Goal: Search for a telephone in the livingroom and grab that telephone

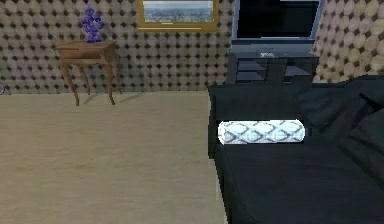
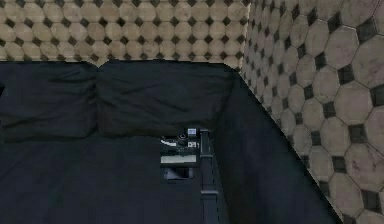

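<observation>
Half done, I judge: the tool point(image 2: 176, 150) is out above the black sofa point(image 2: 80, 180), with a small dark slab point(image 2: 179, 173), perhaps the telephone, at its six o'clock. Whether the tool holds anything I cannot tell; lifting remains. Back cushions point(image 2: 150, 95) at twelve o'clock and the wall point(image 2: 320, 90) at three hem the arm point(image 2: 208, 190). Ahead, a patterned bolster point(image 1: 265, 132) lies at four o'clock.

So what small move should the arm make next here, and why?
Probably ease the gripper closer to the small dark flat thing lying on the black sofa seat by it. It may be the telephone, though whether the gripper holds anything cannot be told.
</observation>
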Motion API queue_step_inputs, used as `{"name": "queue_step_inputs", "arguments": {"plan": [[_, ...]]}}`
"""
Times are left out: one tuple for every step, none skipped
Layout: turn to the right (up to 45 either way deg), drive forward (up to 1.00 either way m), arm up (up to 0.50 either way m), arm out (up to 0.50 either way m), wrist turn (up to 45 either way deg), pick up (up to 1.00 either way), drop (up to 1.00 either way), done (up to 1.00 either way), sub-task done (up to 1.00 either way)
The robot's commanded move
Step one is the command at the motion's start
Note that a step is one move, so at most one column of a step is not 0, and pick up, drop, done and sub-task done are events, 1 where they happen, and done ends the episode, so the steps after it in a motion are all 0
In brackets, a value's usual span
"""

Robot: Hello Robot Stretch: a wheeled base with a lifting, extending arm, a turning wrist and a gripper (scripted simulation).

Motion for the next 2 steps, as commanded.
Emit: {"name": "queue_step_inputs", "arguments": {"plan": [[0.0,0.0,-0.3,0.0,0.0,0.0,0.0,0.0,0.0],[0.0,0.0,0.0,0.0,0.0,1.0,0.0,0.0,0.0]]}}
